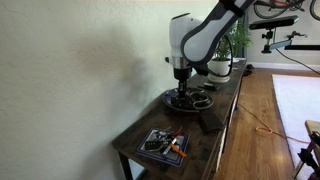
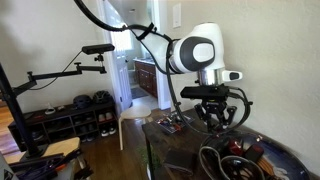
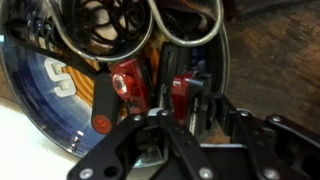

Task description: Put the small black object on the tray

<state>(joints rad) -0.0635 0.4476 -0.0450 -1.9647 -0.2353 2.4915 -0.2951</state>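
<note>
The tray (image 1: 199,102) is a round dark dish on the dark table, also seen in an exterior view (image 2: 290,158). In the wrist view its glossy blue floor (image 3: 40,105) holds coiled cables and red-and-black pieces (image 3: 128,82). My gripper (image 1: 181,84) hangs directly over the tray with its fingers spread and most likely something gripped in both exterior views (image 2: 220,116). In the wrist view a small dark piece (image 3: 197,100) is between the fingers (image 3: 200,128). I cannot tell whether it is the small black object.
A square black-and-white patterned mat (image 1: 163,143) with orange-and-black bits lies at the table's near end. A larger black lump (image 1: 207,123) sits between mat and tray. A potted plant (image 1: 236,45) stands at the far end. The wall runs along one long side.
</note>
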